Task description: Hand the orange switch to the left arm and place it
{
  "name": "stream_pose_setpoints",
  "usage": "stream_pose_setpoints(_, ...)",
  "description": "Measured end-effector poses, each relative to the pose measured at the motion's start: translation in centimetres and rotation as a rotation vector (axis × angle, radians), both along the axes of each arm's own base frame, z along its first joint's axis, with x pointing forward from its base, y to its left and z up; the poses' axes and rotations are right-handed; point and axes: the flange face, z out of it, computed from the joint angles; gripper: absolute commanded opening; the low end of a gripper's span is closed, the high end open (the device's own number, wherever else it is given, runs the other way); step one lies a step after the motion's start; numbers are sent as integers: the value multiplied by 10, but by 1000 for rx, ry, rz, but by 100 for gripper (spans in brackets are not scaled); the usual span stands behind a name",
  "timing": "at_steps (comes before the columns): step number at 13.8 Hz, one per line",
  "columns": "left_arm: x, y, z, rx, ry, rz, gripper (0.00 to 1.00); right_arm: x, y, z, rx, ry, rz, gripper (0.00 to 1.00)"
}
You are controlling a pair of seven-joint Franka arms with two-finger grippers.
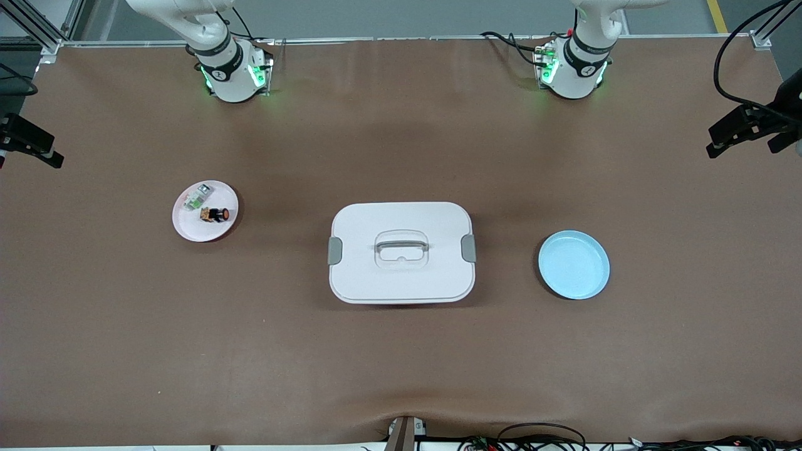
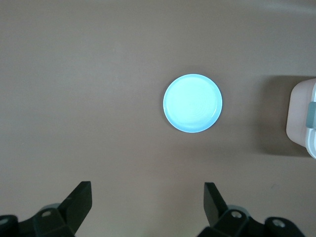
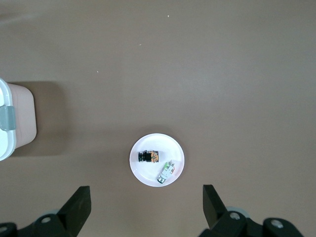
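Observation:
The orange switch lies on its side on a pale pink plate toward the right arm's end of the table. The white box with grey side clips stands at the table's middle; its end shows in the left wrist view and in the right wrist view. My right gripper hangs open high above the table, with the pink plate in its sight. My left gripper is open too, high above the table near a light blue plate. Neither holds anything. In the front view the arms' bases and grippers show.
A small green-and-white component shares the pink plate with the switch. The light blue plate lies bare toward the left arm's end. My black grippers stick in at the table's ends.

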Motion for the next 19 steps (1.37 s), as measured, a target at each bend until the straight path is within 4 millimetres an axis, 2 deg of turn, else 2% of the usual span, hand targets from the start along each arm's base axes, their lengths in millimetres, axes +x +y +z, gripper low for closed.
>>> stream_pose_setpoints(12, 0, 1, 3, 0, -6, 3, 100, -1, -4, -1, 2, 10, -57, 100)
stream_pose_setpoints(19, 9, -2, -16, -1, 35, -2, 100, -2, -4, -2, 3, 19, -57, 100)
